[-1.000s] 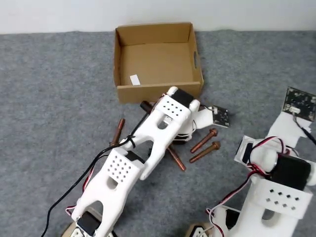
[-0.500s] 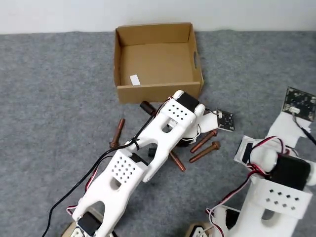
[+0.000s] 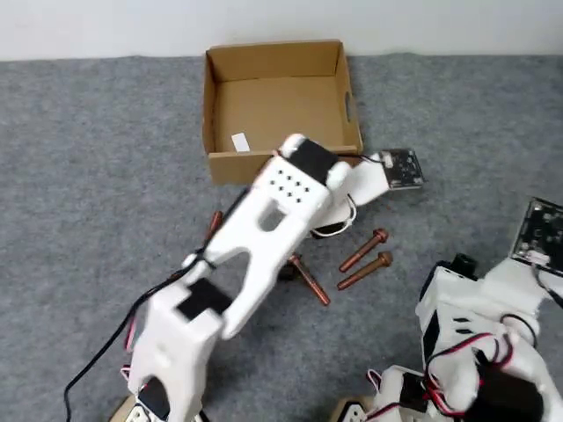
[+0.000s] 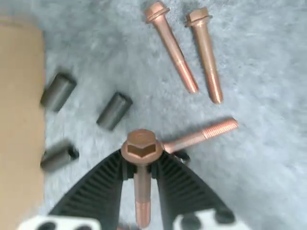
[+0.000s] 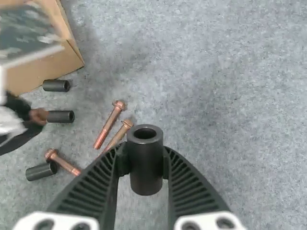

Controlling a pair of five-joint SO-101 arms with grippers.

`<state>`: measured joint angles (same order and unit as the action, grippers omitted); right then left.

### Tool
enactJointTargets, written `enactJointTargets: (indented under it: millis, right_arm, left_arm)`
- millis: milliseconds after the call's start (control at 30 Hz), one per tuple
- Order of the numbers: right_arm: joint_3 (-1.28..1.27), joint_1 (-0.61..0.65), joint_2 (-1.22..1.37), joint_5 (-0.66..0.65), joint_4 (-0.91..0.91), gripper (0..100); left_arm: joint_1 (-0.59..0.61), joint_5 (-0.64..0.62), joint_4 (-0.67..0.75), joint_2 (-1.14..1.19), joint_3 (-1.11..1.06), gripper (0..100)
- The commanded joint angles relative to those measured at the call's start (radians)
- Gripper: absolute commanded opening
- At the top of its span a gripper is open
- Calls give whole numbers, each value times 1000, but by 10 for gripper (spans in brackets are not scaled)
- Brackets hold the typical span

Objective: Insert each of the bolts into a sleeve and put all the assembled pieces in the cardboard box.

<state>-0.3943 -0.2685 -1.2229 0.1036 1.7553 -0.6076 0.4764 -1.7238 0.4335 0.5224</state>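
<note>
Progress: no assembled piece visible | high view: cardboard box (image 3: 264, 165) without bolts, loose bolts (image 3: 365, 251) near it | left wrist view: left claw (image 4: 140, 163) clamped on bolt (image 4: 141, 149), spare sleeves (image 4: 114, 111) beside box | right wrist view: right claw (image 5: 145, 167) clamped on sleeve (image 5: 145, 151), apart from box | remaining, by judgement: joining, boxing.

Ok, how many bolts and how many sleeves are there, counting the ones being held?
Bolts: 5, one held in the left pincer
Sleeves: 5, one held in the right pincer
Total: 10
</note>
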Motion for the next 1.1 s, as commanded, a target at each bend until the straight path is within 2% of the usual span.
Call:
enactJointTargets:
  millis: [0, 200, 300, 600, 800, 933, 1067]
  right_arm:
    - [5, -7, -24, 6, 39, 8]
    - [-17, -4, -104, 9, 38, 8]
    - [-110, -4, -147, 12, 36, 8]
    - [-347, 4, -325, 3, -94, 8]
    - [-477, 202, -433, 12, -114, 8]
    - [-572, 371, -512, 12, -196, 8]
    - [-654, 524, -570, 12, -278, 8]
  left_arm:
    - [2, -103, -29, -279, -131, 4]
    - [8, -399, -29, -551, -427, 4]
    - [8, -437, -3, -687, -552, 4]
    - [8, -655, 261, -1120, -926, 4]
    - [15, -709, 448, -1353, -1162, 4]
    - [86, -767, 603, -1517, -1250, 4]
    - [123, -773, 798, -1679, -1354, 4]
